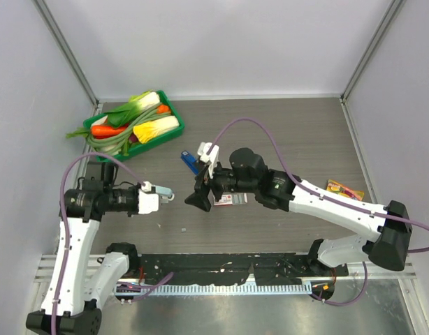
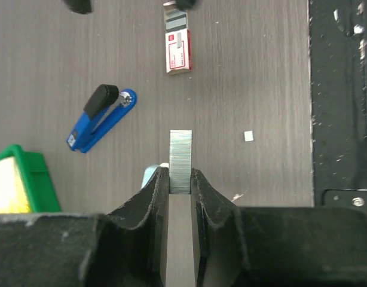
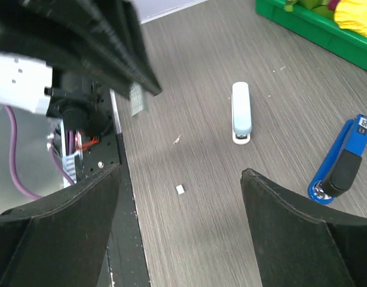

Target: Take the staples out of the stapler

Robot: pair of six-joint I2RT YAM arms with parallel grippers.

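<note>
The small pale blue and white stapler (image 3: 241,112) lies flat on the table. In the top view it (image 1: 154,186) sits just beyond my left gripper (image 1: 169,195), and in the left wrist view only its tip (image 2: 149,175) shows beside a finger. My left gripper (image 2: 180,173) is shut on a grey strip of staples (image 2: 180,156), held above the table; the strip also shows in the right wrist view (image 3: 136,99). My right gripper (image 3: 180,197) is open and empty, hovering over the table's middle (image 1: 200,190), apart from the stapler.
A larger dark blue stapler (image 1: 189,162) (image 2: 100,119) (image 3: 342,164) lies mid-table. A flat red-and-white box (image 1: 228,200) (image 2: 177,51) lies by the right gripper. A green tray (image 1: 171,108) of vegetables stands back left. A yellow packet (image 1: 344,190) lies right. A small white scrap (image 3: 180,189) lies near the front rail.
</note>
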